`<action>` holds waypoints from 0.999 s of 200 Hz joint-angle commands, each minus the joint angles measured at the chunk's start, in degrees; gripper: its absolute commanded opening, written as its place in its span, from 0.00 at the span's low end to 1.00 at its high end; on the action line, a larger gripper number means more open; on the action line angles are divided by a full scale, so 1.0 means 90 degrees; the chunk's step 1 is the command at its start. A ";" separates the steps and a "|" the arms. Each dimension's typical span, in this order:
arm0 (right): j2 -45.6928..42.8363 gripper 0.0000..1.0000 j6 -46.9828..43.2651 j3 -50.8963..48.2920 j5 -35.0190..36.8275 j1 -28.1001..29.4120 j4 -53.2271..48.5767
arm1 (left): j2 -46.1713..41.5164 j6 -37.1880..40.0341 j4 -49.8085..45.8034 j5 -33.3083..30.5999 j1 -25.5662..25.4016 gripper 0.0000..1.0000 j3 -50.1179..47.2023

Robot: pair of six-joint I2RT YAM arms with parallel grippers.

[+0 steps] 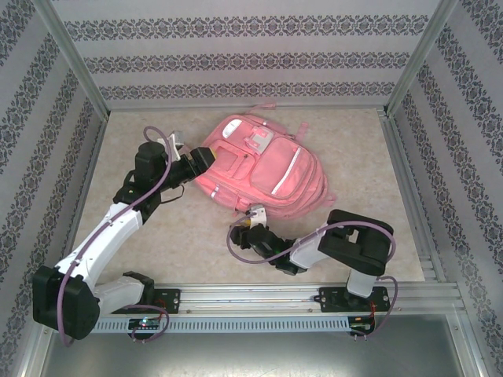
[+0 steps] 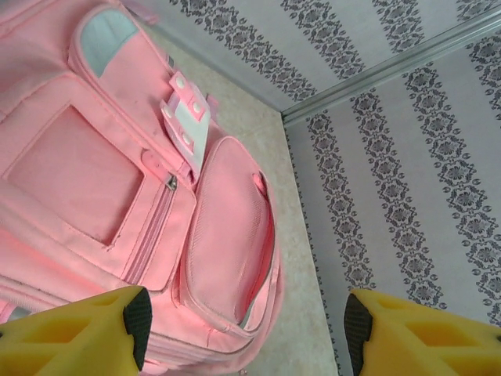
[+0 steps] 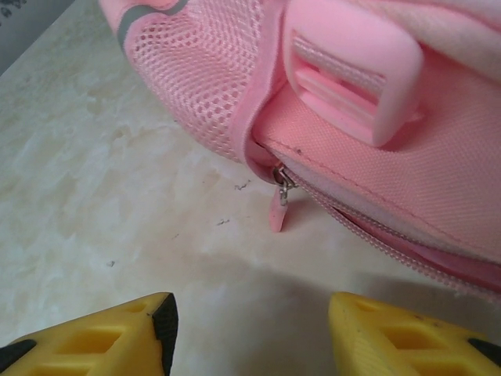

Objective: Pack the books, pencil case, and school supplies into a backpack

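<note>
**Packing looks nearly finished**

My right tool (image 3: 250, 329) hangs open and empty by the pink zip pull (image 3: 278, 207) of the large pink fabric backpack (image 1: 259, 169), which lies flat on the bench (image 1: 369, 157). Farther left, my left tool (image 2: 246, 321) is open and empty too. One zip looks partly open, so I judge a little remains.

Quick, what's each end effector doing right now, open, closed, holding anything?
Left end effector: open, holding nothing, above the backpack.
Right end effector: open, holding nothing, facing the zipper pull.

Pink backpack (image 1: 259, 169), beige marbled table (image 1: 377, 173), floral-striped walls (image 1: 236, 59)
</note>
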 commanded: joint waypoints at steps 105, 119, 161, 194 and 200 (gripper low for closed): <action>0.0952 0.49 0.0607 0.0722 0.0195 -0.0473 -0.0114 | 0.0010 -0.0423 0.0886 0.0514 0.0319 0.67 -0.0275; 0.1039 0.49 0.0558 0.0860 0.0068 -0.0505 -0.0114 | 0.0031 -0.0434 0.0903 0.0532 0.0331 0.67 -0.0276; 0.1033 0.44 0.0628 0.1130 0.0027 -0.0508 -0.0632 | 0.0051 -0.0496 0.0966 0.0534 0.0401 0.66 -0.0326; 0.0977 0.38 0.0891 0.1291 0.0137 -0.0563 -0.1344 | 0.0110 -0.0643 0.1114 0.0573 0.0472 0.66 -0.0403; 0.0995 0.37 0.0964 0.1292 0.0132 -0.0592 -0.1354 | 0.0110 -0.0663 0.1134 0.0565 0.0477 0.66 -0.0418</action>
